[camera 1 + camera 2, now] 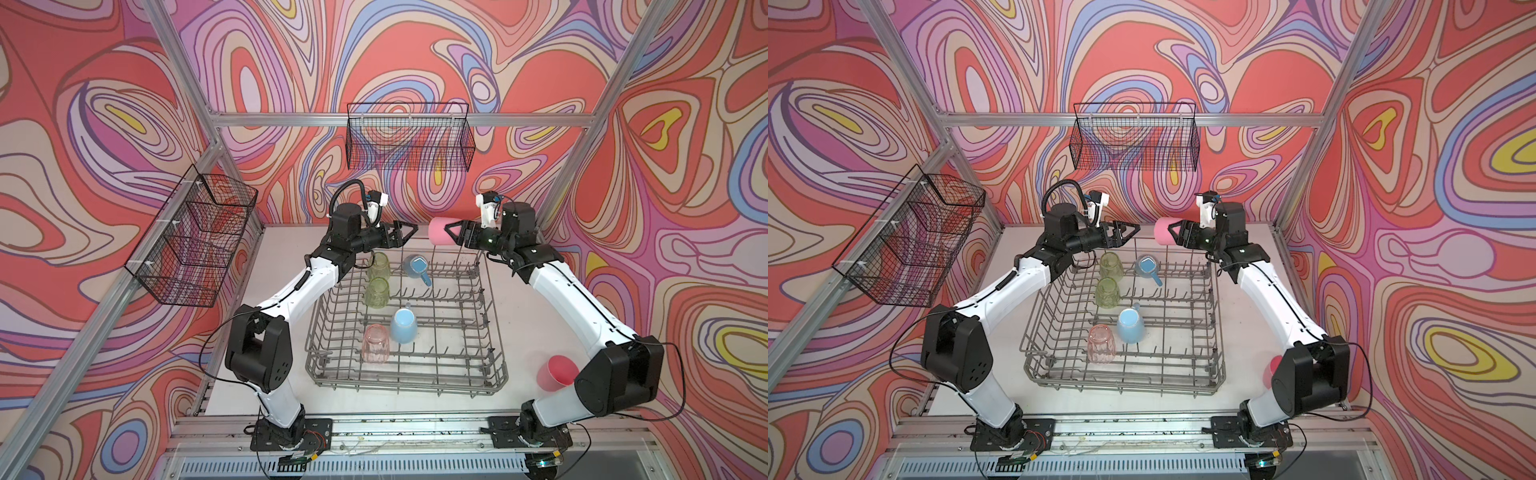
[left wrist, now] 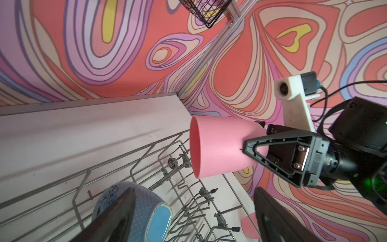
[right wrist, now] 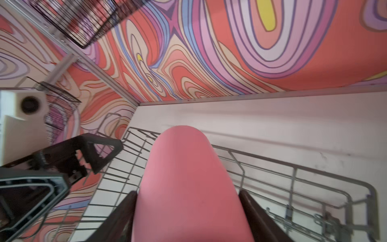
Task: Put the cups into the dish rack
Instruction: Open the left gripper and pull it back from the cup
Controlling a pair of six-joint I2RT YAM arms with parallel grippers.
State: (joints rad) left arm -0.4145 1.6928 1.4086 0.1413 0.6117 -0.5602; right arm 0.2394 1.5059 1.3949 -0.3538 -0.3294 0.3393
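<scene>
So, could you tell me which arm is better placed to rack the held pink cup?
Right: the right gripper clasps the pink cup by the dish rack; the left gripper is open, empty.

My left arm [image 1: 305,286] and right arm [image 1: 571,293] both reached forward, with the wrists bent inward so that the two sets of jaws faced each other. My left jaws stood wide apart and empty. My right jaws clamped the pink cup [image 1: 440,237] near its base, its mouth just short of my left jaws.
</scene>
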